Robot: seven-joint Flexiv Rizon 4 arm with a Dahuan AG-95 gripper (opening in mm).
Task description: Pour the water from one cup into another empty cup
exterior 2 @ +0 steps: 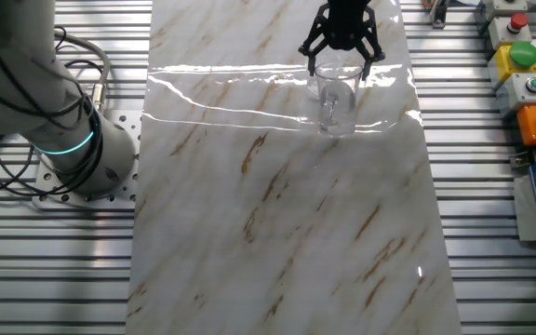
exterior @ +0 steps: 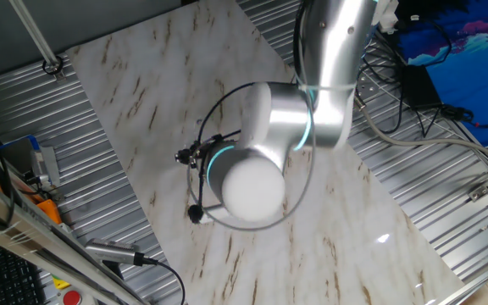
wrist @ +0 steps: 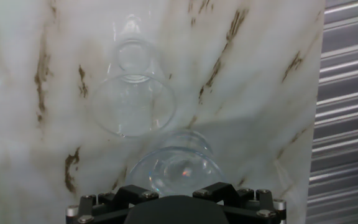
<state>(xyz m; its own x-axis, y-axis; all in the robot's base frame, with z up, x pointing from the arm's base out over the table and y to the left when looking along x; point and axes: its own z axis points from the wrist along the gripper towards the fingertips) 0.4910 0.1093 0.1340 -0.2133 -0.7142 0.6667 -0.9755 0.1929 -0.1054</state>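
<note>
In the other fixed view, my black gripper (exterior 2: pixel 341 61) hangs open over the larger clear tumbler (exterior 2: pixel 335 76) at the far end of the marble board, fingers spread to either side of its rim without touching it. The smaller clear cup (exterior 2: pixel 336 113) stands right beside it, on the far side. In the hand view the tumbler (wrist: pixel 176 167) lies just ahead of the gripper's black linkage, and the smaller cup (wrist: pixel 132 102) stands beyond it to the left. I cannot make out water in either glass. In one fixed view the arm (exterior: pixel 265 157) hides both cups.
The marble board (exterior 2: pixel 277 214) lies on a ribbed metal table. The robot base (exterior 2: pixel 73 140) with cables is at its left. Control boxes with coloured buttons (exterior 2: pixel 521 58) stand at the right. The board's right edge (wrist: pixel 319 112) is close to the tumbler.
</note>
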